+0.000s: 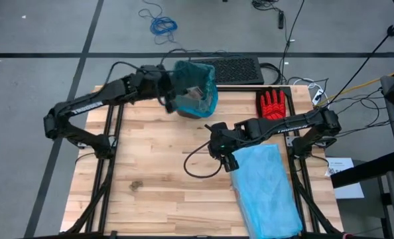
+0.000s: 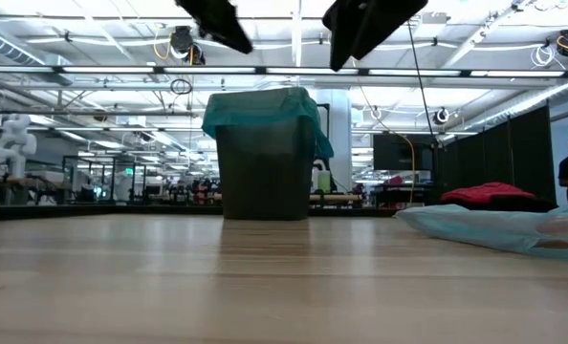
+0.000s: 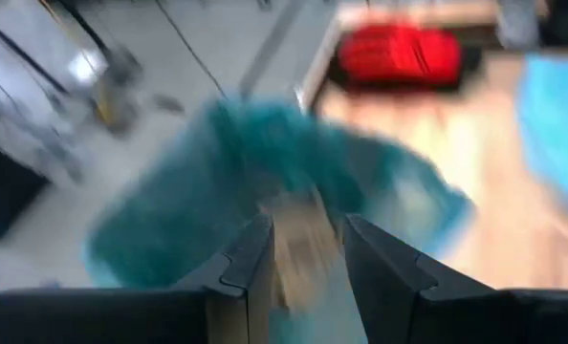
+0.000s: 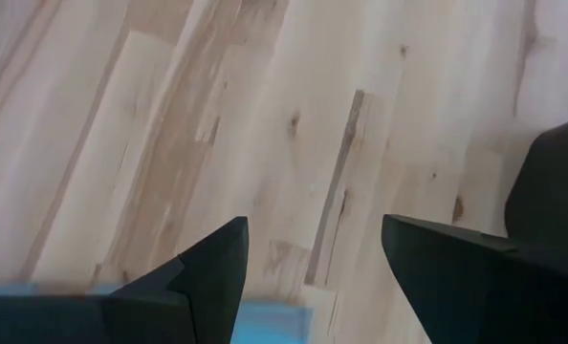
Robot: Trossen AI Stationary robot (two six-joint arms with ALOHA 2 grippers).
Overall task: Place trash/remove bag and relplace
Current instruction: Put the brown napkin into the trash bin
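Teal-green plastic, the bag (image 1: 198, 85), lines a dark bin (image 2: 265, 172) at the far edge of the wooden table (image 1: 150, 166), and its rim folds down over the bin's top. My left gripper (image 3: 305, 268) hangs just above the bin's mouth, on its left side. The fingers (image 3: 251, 272) stand narrowly parted, with a tan, cardlike piece of trash (image 3: 298, 253) in the bin beyond them. Inside the bin, brownish trash (image 1: 196, 95) shows through the opening. My right gripper (image 1: 225, 157) hovers over bare wood near the bin, partly open and empty, just beside the pale sky-blue bag (image 1: 266, 189) lying flat. A red glove (image 1: 273, 104) rests right of the bin.
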